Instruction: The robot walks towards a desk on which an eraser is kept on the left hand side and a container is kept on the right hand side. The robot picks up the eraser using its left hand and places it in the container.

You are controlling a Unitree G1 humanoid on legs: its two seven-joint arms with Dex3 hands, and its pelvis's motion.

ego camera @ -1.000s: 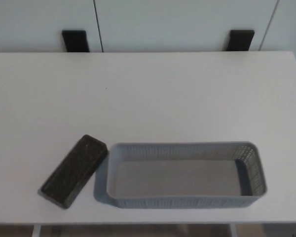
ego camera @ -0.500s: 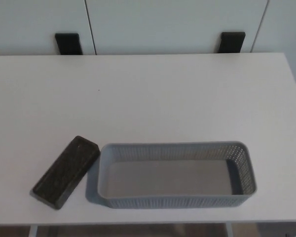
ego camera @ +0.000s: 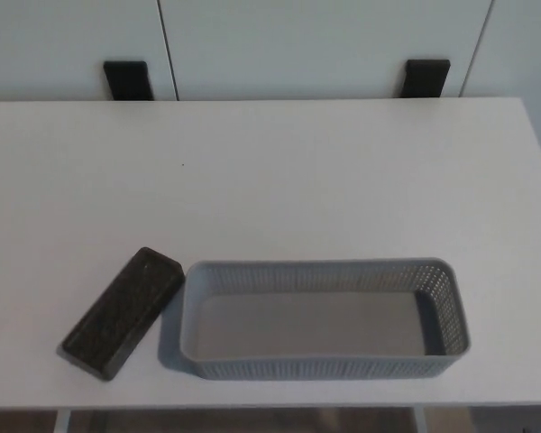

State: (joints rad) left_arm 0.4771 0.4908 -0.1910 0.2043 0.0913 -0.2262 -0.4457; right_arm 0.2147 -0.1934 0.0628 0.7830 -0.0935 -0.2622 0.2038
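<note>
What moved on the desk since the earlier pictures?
Nothing on the desk moved. The whole picture shifted a little, so the robot's head camera moved. The black eraser lies in the same spot to the left of the grey container, which is empty as before. Neither robot hand shows, so nothing was picked up or let go.

Black speckled eraser (ego camera: 122, 312) — grey mesh-walled container (ego camera: 325, 367) — white desk (ego camera: 270, 180).
</note>
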